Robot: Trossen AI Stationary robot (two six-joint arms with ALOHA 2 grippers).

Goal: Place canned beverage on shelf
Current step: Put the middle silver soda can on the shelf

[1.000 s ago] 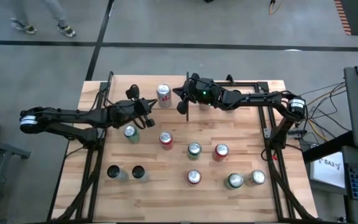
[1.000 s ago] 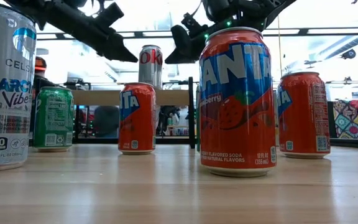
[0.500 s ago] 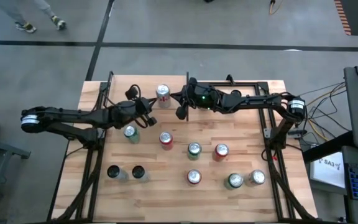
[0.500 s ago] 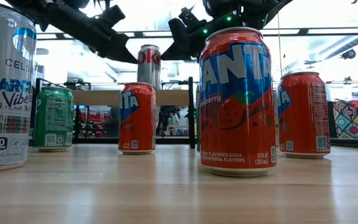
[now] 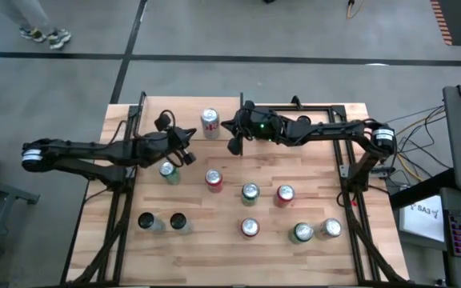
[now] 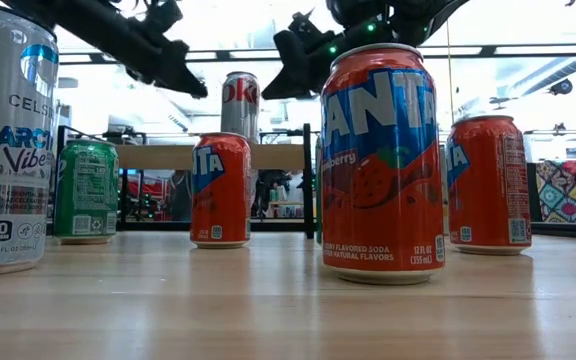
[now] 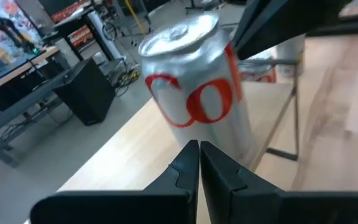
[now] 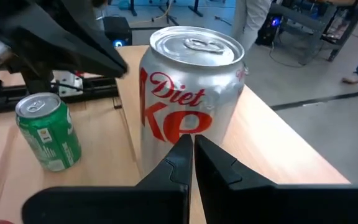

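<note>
**Both grippers flank the Diet Coke can on the shelf**

The silver Diet Coke can [image 5: 210,122] stands upright on the shelf [image 5: 182,112] at the tabletop's [image 5: 214,248] far edge, about 11 o'clock from the tabletop's centre. The left gripper [image 5: 190,149] hangs just beside it at the can's 7 o'clock, fingers [image 7: 185,168] clenched on nothing, tips pointing at the can. The right gripper [image 5: 234,145] hangs at the can's 4 o'clock, fingers [image 8: 179,158] likewise pressed together and empty. A green can [image 5: 167,170] stands near the left gripper. A red can [image 5: 214,179] stands at 6 o'clock from the Diet Coke can, farther down the tabletop.
</note>
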